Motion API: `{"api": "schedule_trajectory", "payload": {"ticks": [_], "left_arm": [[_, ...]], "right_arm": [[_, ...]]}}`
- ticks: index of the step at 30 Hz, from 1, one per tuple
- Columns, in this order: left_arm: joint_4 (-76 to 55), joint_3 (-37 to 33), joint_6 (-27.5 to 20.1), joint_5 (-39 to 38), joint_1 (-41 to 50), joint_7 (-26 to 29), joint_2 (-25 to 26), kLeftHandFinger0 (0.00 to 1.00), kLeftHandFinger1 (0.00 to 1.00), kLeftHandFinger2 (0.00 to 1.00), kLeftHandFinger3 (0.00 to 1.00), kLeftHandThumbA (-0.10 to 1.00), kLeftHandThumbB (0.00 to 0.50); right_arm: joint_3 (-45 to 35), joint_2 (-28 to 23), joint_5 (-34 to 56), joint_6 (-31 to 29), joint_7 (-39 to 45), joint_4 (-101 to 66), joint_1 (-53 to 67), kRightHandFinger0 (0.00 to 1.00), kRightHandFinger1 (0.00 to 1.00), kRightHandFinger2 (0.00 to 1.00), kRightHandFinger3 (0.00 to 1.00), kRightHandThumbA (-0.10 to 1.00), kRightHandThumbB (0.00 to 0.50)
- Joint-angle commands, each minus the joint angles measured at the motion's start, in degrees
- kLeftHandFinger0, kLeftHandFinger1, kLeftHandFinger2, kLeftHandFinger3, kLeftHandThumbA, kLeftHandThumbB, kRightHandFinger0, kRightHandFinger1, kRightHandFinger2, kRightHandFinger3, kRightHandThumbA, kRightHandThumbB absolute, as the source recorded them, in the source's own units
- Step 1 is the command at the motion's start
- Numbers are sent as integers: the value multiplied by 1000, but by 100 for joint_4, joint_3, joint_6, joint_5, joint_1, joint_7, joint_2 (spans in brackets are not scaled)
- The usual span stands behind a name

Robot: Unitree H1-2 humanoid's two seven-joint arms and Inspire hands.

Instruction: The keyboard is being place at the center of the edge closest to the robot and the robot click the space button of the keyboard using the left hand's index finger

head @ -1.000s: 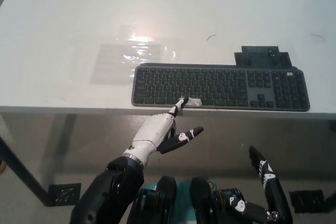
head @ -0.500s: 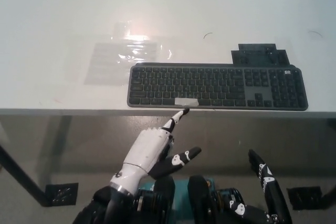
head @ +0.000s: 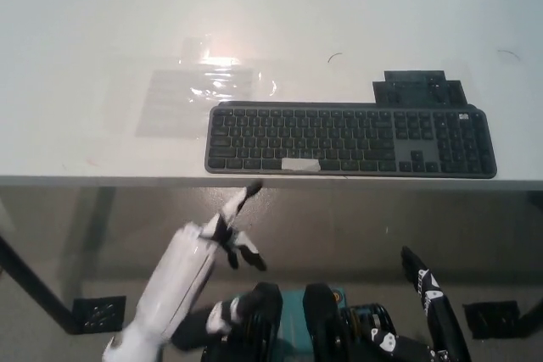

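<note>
A dark grey keyboard (head: pixel 349 140) lies along the near edge of the white table (head: pixel 102 31), a little right of centre. Its space bar (head: pixel 300 164) carries a pale strip of tape. My white left hand (head: pixel 222 231) is held up in front of the table edge, above table height, apart from the keyboard, with one finger stretched up and right toward the edge and the others curled. My black right hand (head: pixel 431 294) rests low at the bottom right, fingers spread and holding nothing.
A clear plastic sheet (head: pixel 199 91) lies on the table behind the keyboard's left end. A dark flat bracket (head: pixel 419 89) sits behind the keyboard's right part. Table legs and floor plates (head: pixel 97 311) show below.
My left hand has pulled back from the space bar, rising up and left in front of the table edge. The keyboard and right hand stay where they were.
</note>
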Motion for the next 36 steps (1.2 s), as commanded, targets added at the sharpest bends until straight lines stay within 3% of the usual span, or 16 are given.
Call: {"api": "schedule_trajectory", "payload": {"ticks": [1, 4, 6, 12, 18, 21, 29, 36], "left_arm": [[56, 139, -733, -1872, 771, -403, 377, 1000, 1000, 1000, 1000, 1000, 422], [997, 236, -821, -2074, 834, -557, 284, 1000, 1000, 1000, 1000, 1000, 397], [1650, 309, -941, -1976, 793, -559, 188, 1000, 1000, 1000, 1000, 1000, 379], [2877, 557, -1079, -1957, 518, -661, -45, 1000, 1000, 1000, 1000, 1000, 361], [3346, 775, -1304, -2205, 403, -887, -141, 1000, 1000, 1000, 1000, 1000, 317], [3363, 845, -1274, -2131, 415, -908, -168, 1000, 1000, 1000, 1000, 1000, 350], [3426, 980, -1304, -1965, 406, -967, -246, 1000, 1000, 1000, 1000, 1000, 356], [3383, 1027, -1245, -1819, 394, -967, -277, 1000, 1000, 1000, 1000, 1000, 396]], "right_arm": [[128, 3, 17, -298, 20, -139, -87, 1000, 1000, 1000, 1000, 1000, 363], [194, -10, -12, -298, -7, -91, -88, 1000, 1000, 1000, 1000, 1000, 388], [272, -41, -26, -298, -8, -108, -63, 1000, 1000, 1000, 1000, 1000, 364], [370, -73, 28, -298, -32, -90, -75, 1000, 1000, 1000, 1000, 1000, 389], [405, -87, 42, -298, -50, -111, -76, 1000, 1000, 1000, 1000, 1000, 382], [425, -101, -7, -298, -106, -119, -99, 1000, 1000, 1000, 1000, 1000, 371], [453, -144, -32, -298, -131, -135, -129, 1000, 1000, 1000, 1000, 1000, 376], [435, -143, 32, -298, -88, -150, -167, 1000, 1000, 1000, 1000, 1000, 372]]}}
